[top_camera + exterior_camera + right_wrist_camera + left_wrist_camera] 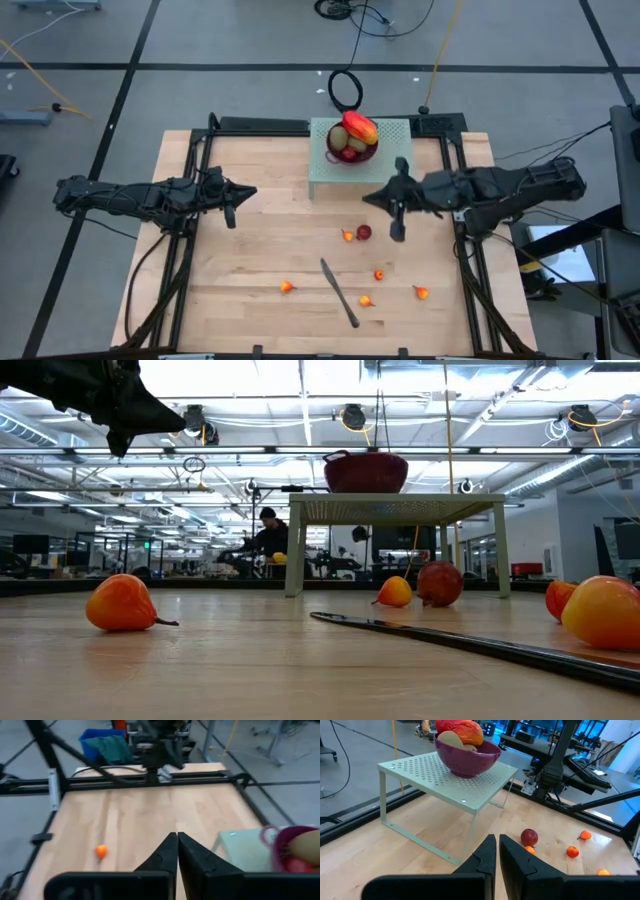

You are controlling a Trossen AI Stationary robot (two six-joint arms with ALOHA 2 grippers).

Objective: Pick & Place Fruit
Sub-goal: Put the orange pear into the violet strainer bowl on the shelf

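Fingers together and empty on both: left gripper [231,217] centre-left, right gripper [397,230] centre-right, above the wooden table [250,260]. Purple bowl [351,151] on a pale green perforated stand [325,175], upper centre, holding mango [361,127] and kiwis [339,137]. Dark red fruit [364,232] and tiny orange-red fruits [287,287] lie scattered lower centre around a dark-handled knife [340,293].

open-plan lab, ceiling lights [352,417], monitors [30,545]

Both hands [231,214] [397,226] shut, raised.
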